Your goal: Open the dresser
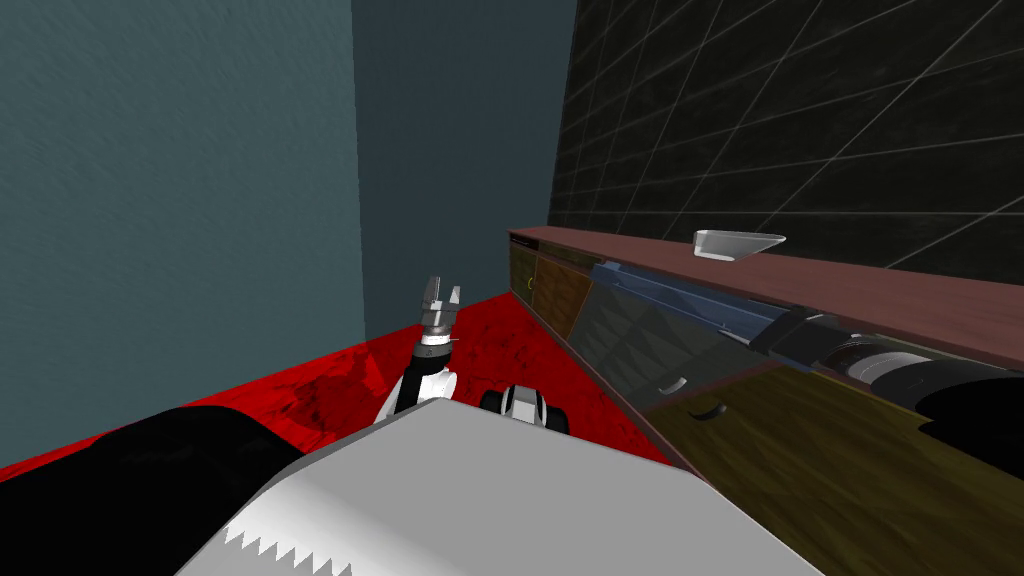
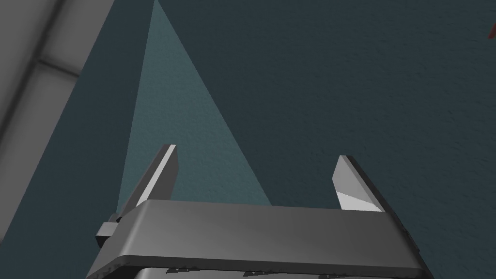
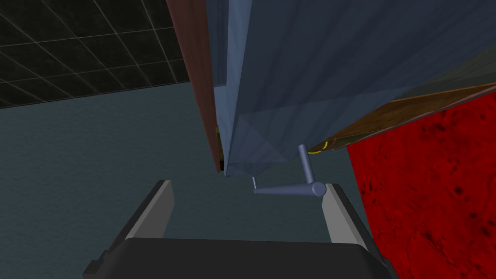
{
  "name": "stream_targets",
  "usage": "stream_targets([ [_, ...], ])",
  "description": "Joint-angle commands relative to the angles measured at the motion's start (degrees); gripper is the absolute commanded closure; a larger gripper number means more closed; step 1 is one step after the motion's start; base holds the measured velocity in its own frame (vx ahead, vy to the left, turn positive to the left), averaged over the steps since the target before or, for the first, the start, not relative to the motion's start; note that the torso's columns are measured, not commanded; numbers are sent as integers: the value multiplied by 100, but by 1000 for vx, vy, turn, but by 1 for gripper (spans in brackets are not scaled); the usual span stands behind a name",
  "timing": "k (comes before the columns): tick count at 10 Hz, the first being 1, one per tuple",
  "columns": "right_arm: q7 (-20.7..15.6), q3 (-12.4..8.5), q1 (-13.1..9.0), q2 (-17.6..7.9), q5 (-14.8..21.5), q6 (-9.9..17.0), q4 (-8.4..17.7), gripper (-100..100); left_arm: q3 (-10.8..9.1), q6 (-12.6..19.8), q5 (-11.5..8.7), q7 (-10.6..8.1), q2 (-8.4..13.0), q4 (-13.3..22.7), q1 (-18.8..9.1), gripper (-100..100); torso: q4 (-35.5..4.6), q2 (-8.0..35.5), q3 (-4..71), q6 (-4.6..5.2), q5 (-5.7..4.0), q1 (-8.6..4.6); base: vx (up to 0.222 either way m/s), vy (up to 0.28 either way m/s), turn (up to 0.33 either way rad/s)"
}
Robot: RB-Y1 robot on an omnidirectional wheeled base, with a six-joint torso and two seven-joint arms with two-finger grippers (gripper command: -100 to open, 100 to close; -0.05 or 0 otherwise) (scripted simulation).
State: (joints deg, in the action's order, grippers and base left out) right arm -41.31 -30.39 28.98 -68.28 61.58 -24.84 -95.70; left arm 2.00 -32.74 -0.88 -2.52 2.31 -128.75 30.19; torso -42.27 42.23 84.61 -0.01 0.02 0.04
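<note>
Jaws wide on our right gripper (image 3: 248,186), the blue-grey handle (image 3: 286,190) lying between them, close to one side but unpinched: set, we'd judge, to hook and pull. The dresser (image 1: 800,470) runs along our right, its blue-grey panel (image 3: 300,72) perhaps already a little proud, though the angle leaves us unsure. Our left gripper (image 1: 440,293) hangs spread and empty, clear of the work.
</note>
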Motion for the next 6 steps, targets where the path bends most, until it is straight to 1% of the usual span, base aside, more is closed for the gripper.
stream_targets([
  [1,22,-1,4,-9,0,0,18,0,-1,0,0,0,0,0,2,0,-4,-6,3,7,5,-4,-8,6,-2],
  [6,20,6,6,-6,0,-5,15,0,-1,0,0,0,1,0,2,0,-2,7,-5,1,-2,-5,0,0,0],
])
